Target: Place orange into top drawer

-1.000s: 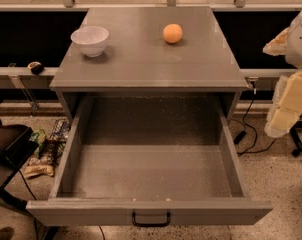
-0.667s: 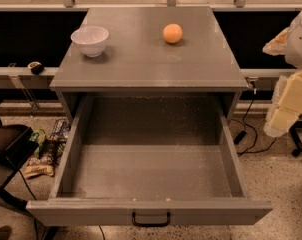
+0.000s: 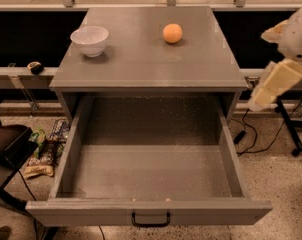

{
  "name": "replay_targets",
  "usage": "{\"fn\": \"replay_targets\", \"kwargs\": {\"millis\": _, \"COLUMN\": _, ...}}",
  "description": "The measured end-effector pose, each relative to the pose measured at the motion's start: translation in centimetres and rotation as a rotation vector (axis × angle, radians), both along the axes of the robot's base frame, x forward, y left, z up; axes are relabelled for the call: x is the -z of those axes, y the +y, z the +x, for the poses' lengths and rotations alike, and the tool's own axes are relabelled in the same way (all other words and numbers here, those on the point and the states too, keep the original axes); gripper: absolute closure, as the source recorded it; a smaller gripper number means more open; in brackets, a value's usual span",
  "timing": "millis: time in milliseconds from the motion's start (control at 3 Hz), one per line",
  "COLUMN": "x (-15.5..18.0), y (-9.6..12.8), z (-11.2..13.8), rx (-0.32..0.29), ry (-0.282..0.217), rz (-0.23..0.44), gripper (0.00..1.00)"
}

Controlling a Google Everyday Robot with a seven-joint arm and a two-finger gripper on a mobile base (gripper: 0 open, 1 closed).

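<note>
The orange (image 3: 172, 33) sits on top of the grey cabinet (image 3: 151, 64), right of centre near the back. The top drawer (image 3: 151, 176) is pulled fully open toward me, with nothing on its speckled grey floor; its black handle (image 3: 150, 219) is on the front panel. My gripper (image 3: 273, 84) is cream-coloured and hangs at the right edge of the view, beside the cabinet's right side. It is well above the cabinet top, well right of the orange, and holds nothing that I can see.
A white bowl (image 3: 90, 40) stands on the cabinet top at the back left. Cables (image 3: 251, 134) and a wheeled stand leg (image 3: 291, 129) lie on the floor to the right. Snack packets (image 3: 43, 154) and a dark object (image 3: 6, 149) are on the left floor.
My gripper has shifted a little up and to the left, closer to the cabinet's right side. The orange, bowl and drawer have not moved.
</note>
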State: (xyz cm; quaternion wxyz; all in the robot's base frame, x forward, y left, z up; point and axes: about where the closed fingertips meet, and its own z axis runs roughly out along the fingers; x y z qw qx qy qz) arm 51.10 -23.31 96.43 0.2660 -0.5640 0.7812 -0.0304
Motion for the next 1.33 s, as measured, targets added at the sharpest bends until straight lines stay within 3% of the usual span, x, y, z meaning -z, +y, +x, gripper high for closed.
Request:
{"fn": "replay_targets", "kwargs": {"millis": 333, "x": 0.2, "y": -0.3, "z": 8.0, "rx": 0.03, "ry": -0.093, "rz": 0.158, "gripper": 0.0}}
{"fn": "replay_targets", "kwargs": {"millis": 1000, "x": 2.4, "y": 3.0, "z": 21.3, "rx": 0.076, "ry": -0.314, "rz": 0.552, "gripper": 0.0}}
{"fn": "replay_targets", "kwargs": {"millis": 1333, "x": 2.5, "y": 3.0, "z": 21.3, "rx": 0.075, "ry": -0.313, "rz": 0.552, "gripper": 0.0}}
